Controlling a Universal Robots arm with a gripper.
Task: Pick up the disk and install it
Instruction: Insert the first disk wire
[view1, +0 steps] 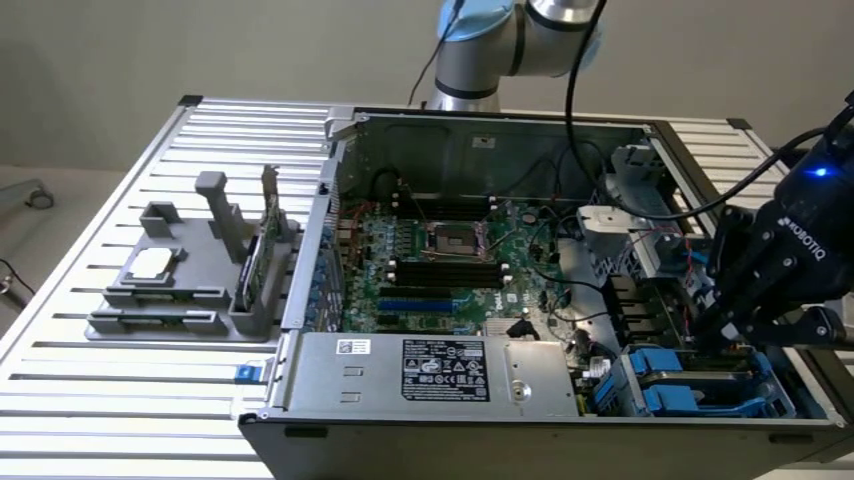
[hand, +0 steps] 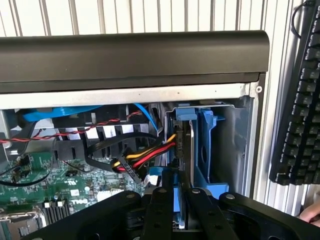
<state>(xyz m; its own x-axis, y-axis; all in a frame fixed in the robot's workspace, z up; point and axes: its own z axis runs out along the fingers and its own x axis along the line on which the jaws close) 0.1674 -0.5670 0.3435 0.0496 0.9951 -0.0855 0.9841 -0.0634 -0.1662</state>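
Exterior view, operator: your gripper (view1: 721, 335) hangs low over the drive bay at the near corner of the open computer case (view1: 494, 130), on the exterior view's right. Its black fingers reach down into the blue-framed bay, where the disk (view1: 694, 385) sits between blue carrier rails just beside the grey power supply box (view1: 427, 375) with its black-and-white sticker. The motherboard (view1: 441, 260) lies in the middle of the case, and a grey fixture (view1: 187, 280) stands on the slatted table (view1: 80, 390) to the exterior view's left, well apart from the arm.

Wrist view gives you the closer look: the two dark fingers (hand: 162, 210) are closed on the thin upright edge of the disk (hand: 186, 150), which stands on edge inside its blue carrier (hand: 206, 145) within the bay. A bundle of red, yellow and black cables (hand: 137, 160) runs up to the drive's side. A black keyboard (hand: 297, 115) rests on the table outside the case wall, and a fingertip (hand: 311, 214) of a person shows near the keyboard's corner.
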